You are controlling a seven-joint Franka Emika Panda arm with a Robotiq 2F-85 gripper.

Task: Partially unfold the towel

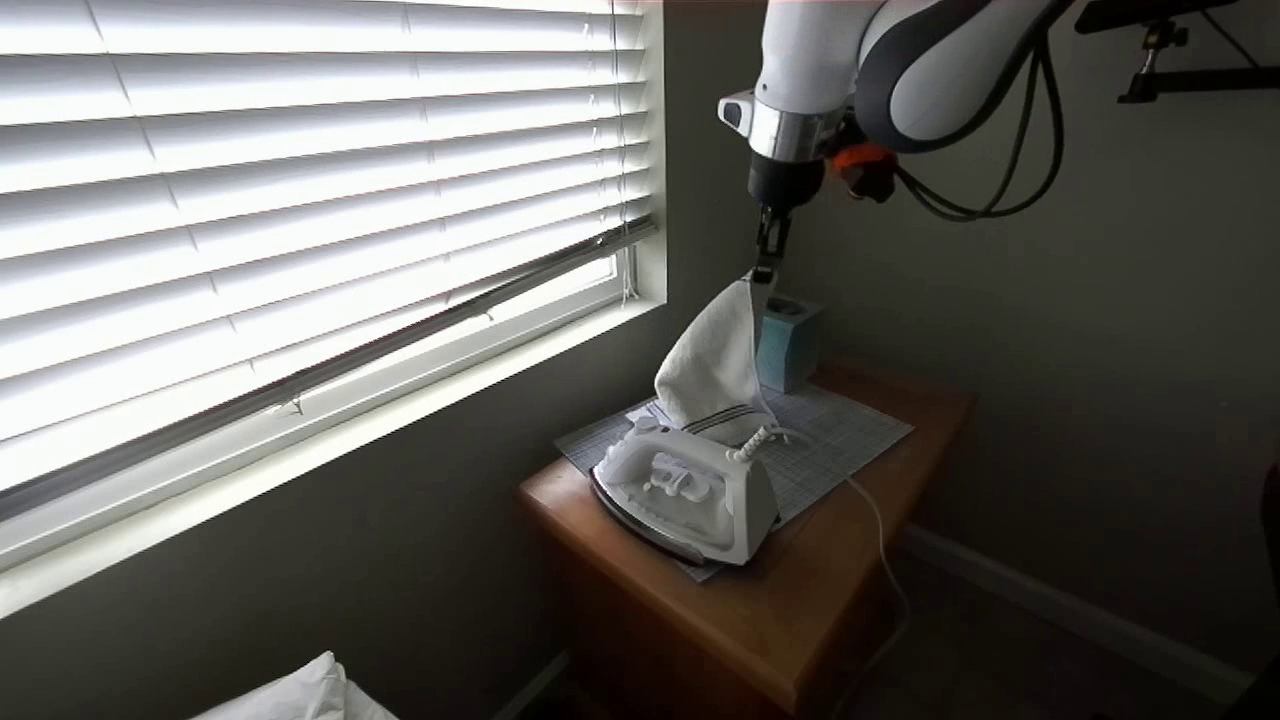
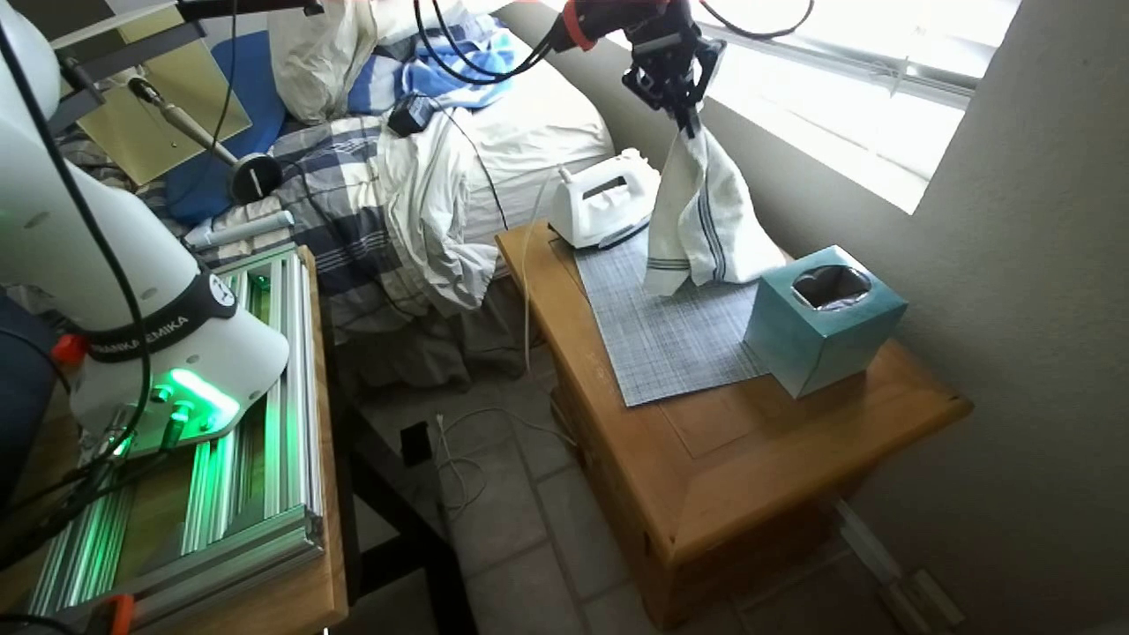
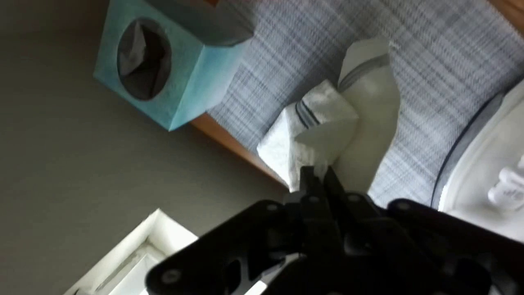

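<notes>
The towel [image 1: 708,350] is a pale white cloth with dark stripes near its lower end. It hangs in folds from my gripper [image 1: 764,274] above the small wooden table, and in an exterior view its lower part [image 2: 706,220] spreads out at the mat. My gripper [image 2: 686,126] points down and is shut on the towel's upper end. In the wrist view the fingertips [image 3: 320,171] pinch a bit of cloth, and the towel [image 3: 370,123] drops away below them with striped ends showing. In an exterior view the iron hides some of the towel's lower edge.
A white iron [image 1: 690,490] stands close beside the towel, its cord [image 1: 882,545] trailing off the table. A teal tissue box [image 2: 825,331] stands on the other side. A grey woven mat [image 2: 670,344] covers part of the wooden table [image 2: 758,467]. A wall and window sill [image 1: 400,430] run alongside.
</notes>
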